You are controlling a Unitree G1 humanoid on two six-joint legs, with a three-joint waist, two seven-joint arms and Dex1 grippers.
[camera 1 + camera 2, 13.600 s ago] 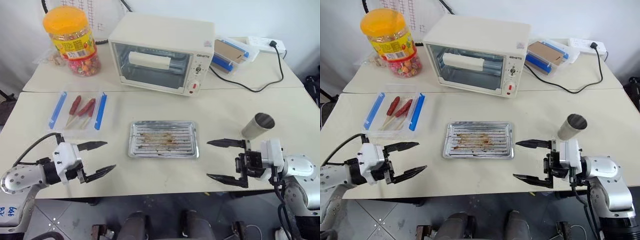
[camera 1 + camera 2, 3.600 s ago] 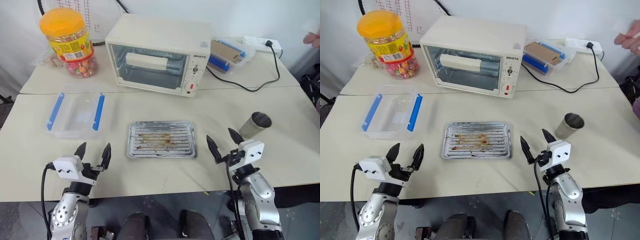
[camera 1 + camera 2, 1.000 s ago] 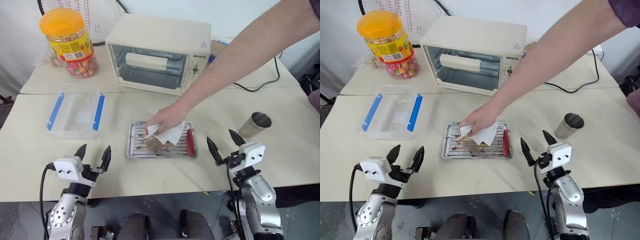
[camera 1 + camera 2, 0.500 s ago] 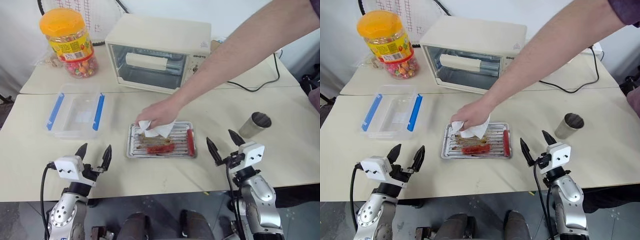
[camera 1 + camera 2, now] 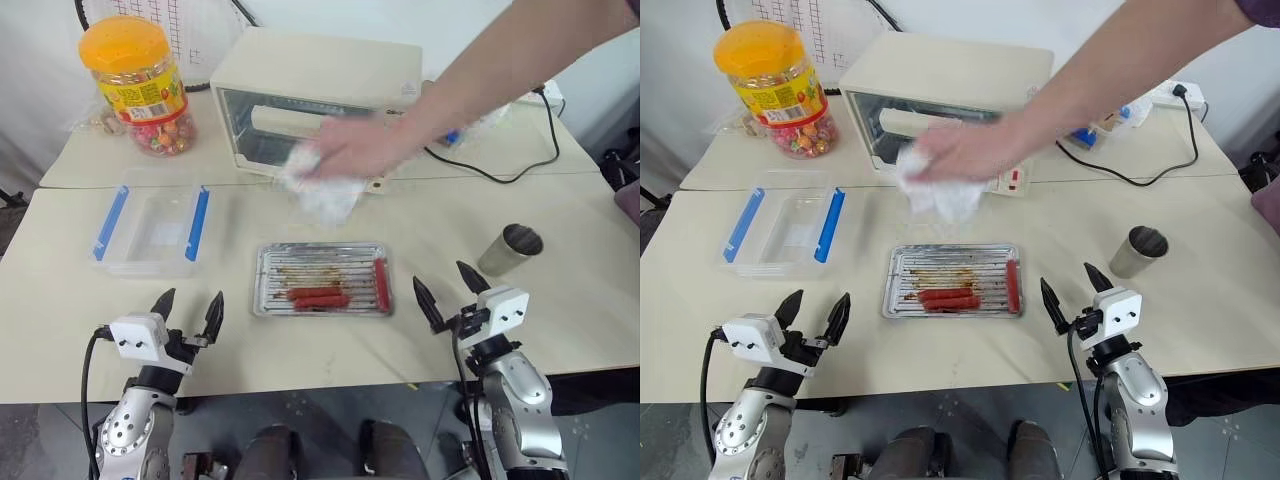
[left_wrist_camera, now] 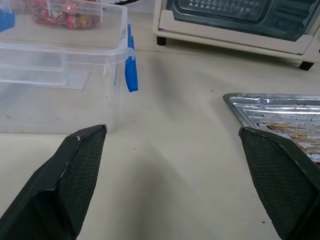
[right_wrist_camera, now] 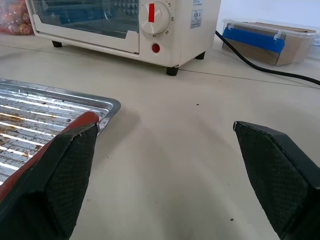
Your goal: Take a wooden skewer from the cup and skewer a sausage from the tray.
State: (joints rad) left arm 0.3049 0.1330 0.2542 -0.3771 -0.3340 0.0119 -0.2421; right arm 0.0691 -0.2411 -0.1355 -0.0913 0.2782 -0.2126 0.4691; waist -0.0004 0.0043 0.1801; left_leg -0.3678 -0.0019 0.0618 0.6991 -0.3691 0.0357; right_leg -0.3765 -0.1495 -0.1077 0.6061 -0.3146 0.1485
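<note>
Three sausages (image 5: 322,296) in the tray (image 5: 322,254), between the left gripper (image 5: 188,315) and right gripper (image 5: 447,290), both spread wide, empty. Cup (image 5: 510,250) just beyond right gripper.

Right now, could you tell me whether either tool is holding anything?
No. The left tool and the right tool are both open and empty, hovering near the tray.

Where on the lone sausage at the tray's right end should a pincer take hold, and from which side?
Grip the sausage across its middle, coming straight down from above. It lies flat along the tray's right edge, so the rim likely blocks a side approach, and the right pincer, open beside it, is nearest.
</note>
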